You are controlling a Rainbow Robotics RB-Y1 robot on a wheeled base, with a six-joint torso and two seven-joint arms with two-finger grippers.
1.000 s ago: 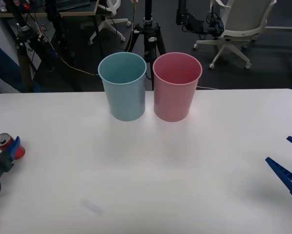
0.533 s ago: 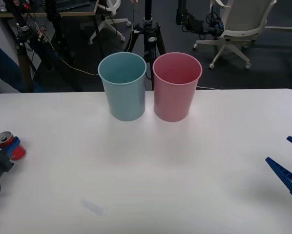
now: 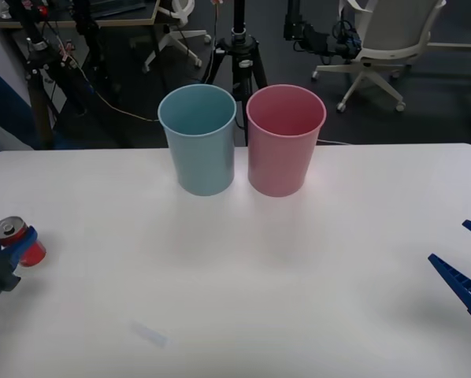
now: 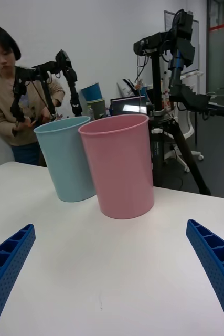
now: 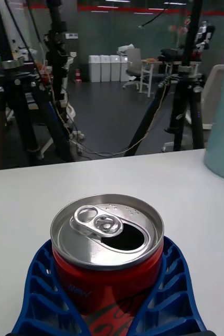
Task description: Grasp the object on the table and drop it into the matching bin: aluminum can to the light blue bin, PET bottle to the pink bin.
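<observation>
The small red aluminum can [image 3: 15, 242], silver lid and open pull tab on top [image 5: 107, 235], is held up over the far left of the white table [image 3: 243, 268]. My left gripper [image 3: 12, 252] is shut on it, and its blue ribbed fingers [image 5: 38, 286] curve round both sides of the can. Side by side at the table's far middle stand the light blue bin [image 3: 198, 150] and the pink bin [image 3: 284, 150], the blue one nearer the can. My right gripper [image 3: 468, 264] hangs open over the table's right edge, facing both bins [image 4: 119, 168].
A black tripod [image 3: 239, 55] and an office chair [image 3: 385, 39] stand on the floor beyond the table's far edge. A faint pale strip [image 3: 149, 335] lies on the tabletop near the front left. Open white surface stretches between the can and the bins.
The left gripper's fingers have wrapped round the can, and gripper and can have shifted slightly to the right and nearer. The right arm has not moved.
</observation>
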